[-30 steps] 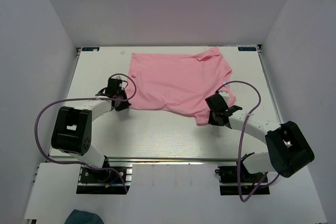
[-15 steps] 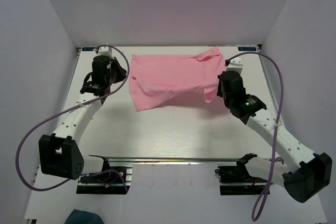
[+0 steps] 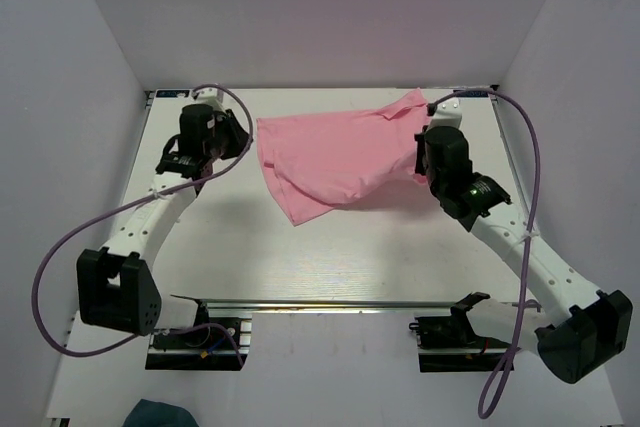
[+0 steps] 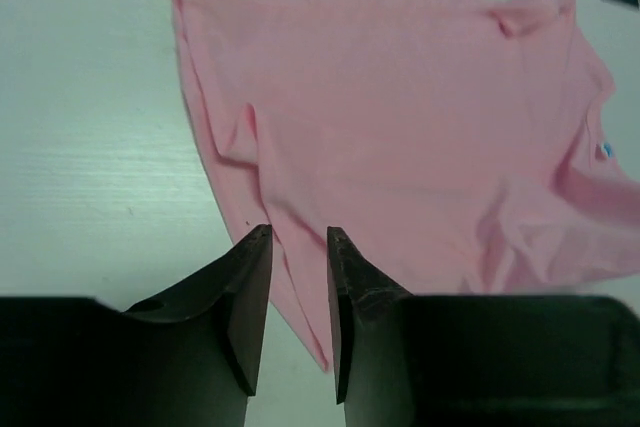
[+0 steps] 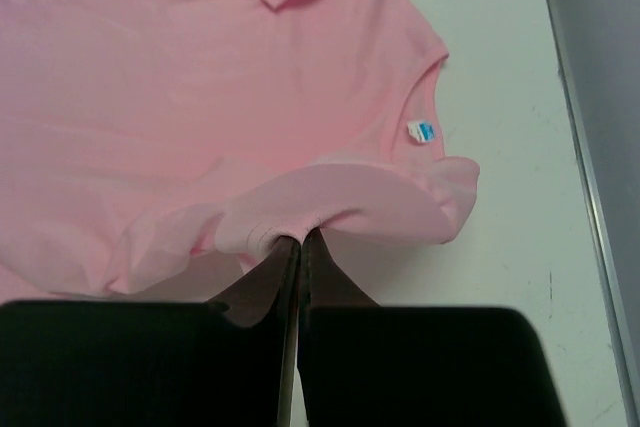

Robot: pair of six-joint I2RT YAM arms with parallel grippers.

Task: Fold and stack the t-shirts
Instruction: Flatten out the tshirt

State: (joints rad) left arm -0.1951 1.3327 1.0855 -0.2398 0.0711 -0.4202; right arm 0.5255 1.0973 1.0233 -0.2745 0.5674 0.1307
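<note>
A plain light pink t-shirt (image 3: 340, 152) lies across the far half of the white table, partly doubled over, with a loose corner pointing toward the near left. My left gripper (image 3: 238, 142) hovers just left of it. In the left wrist view this gripper (image 4: 298, 232) stands open, its jaws apart above the shirt's (image 4: 400, 127) edge with no fabric between them. My right gripper (image 3: 425, 162) is at the shirt's right side. In the right wrist view it (image 5: 302, 237) is shut on a bunched fold of the t-shirt (image 5: 200, 87), lifted over the collar and its small label (image 5: 423, 131).
A small dark teal cloth (image 3: 160, 414) lies at the very bottom left, below the arm bases. A metal rail (image 3: 330, 302) runs along the table's near edge. White walls close in on the left, right and back.
Both arms carried the shirt's near hem toward the far side. The left gripper then opened and let its corner go, and that side dropped onto the table. The right gripper still holds its fold.
</note>
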